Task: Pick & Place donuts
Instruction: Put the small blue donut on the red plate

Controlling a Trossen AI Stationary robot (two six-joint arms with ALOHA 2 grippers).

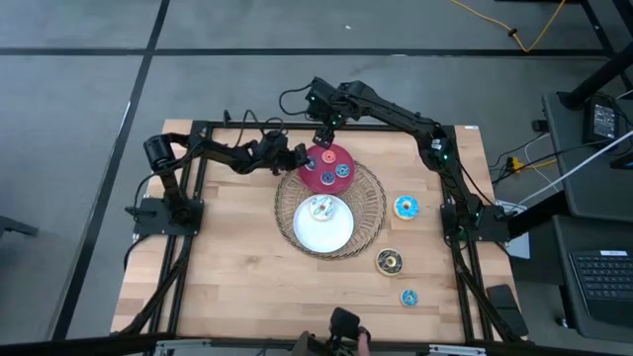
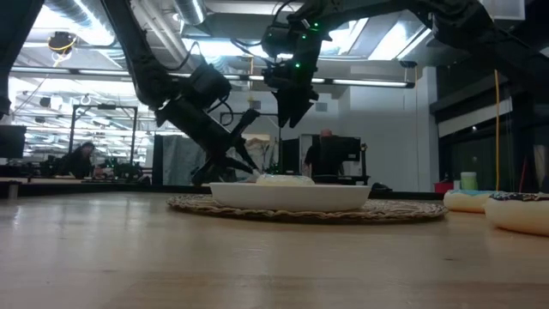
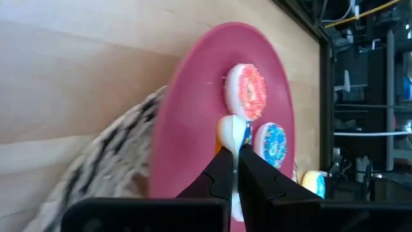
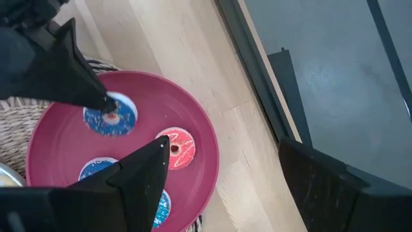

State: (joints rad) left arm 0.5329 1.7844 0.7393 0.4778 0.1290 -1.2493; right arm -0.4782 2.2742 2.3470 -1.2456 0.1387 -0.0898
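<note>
A round wicker tray (image 1: 374,203) sits near the middle of the wooden table (image 1: 237,267). On it, a red plate (image 1: 327,179) lies at about 12 o'clock, overlapping the tray's far rim, and a white plate (image 1: 331,229) lies toward 6 o'clock. At 3 o'clock off the table stands a dark desk with a keyboard (image 1: 603,280). A yellow cable (image 1: 529,30) runs over the grey floor at 1 o'clock. In the low view, a seated person (image 2: 81,160) shows at 9 o'clock.
</note>
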